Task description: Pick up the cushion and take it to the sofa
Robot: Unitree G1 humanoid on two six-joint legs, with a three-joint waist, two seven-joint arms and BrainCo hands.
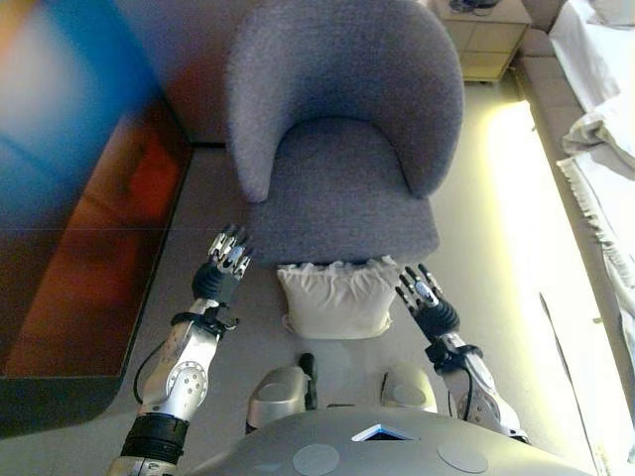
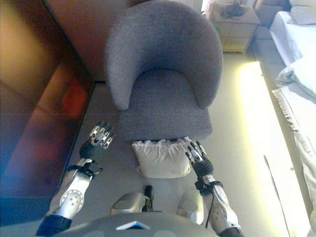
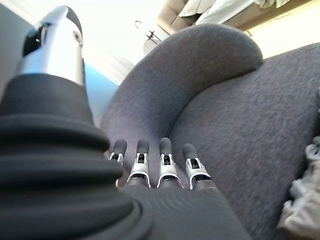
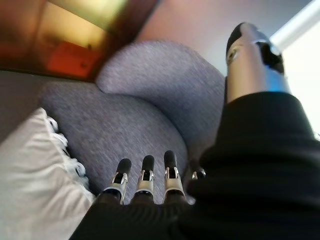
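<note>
A white cushion (image 1: 335,297) with a frilled edge stands on the grey floor, leaning against the front of a grey round-backed armchair (image 1: 342,149). My left hand (image 1: 226,260) hovers to the cushion's left, open, fingers straight toward the chair's front corner, clear of the cushion. Open too, my right hand (image 1: 424,296) is close by the cushion's right edge; whether it touches is unclear. The cushion (image 4: 35,170) shows beside the right hand's fingers (image 4: 145,172) in the right wrist view. In the left wrist view the fingers (image 3: 165,162) point at the chair (image 3: 240,115), with the cushion's frill (image 3: 305,200) at the side.
A dark reddish glossy cabinet front (image 1: 89,258) runs along the left. A bed with white linen (image 1: 600,129) lies at the right, with a small bedside cabinet (image 1: 486,35) behind the chair. Open pale floor (image 1: 496,228) lies right of the chair.
</note>
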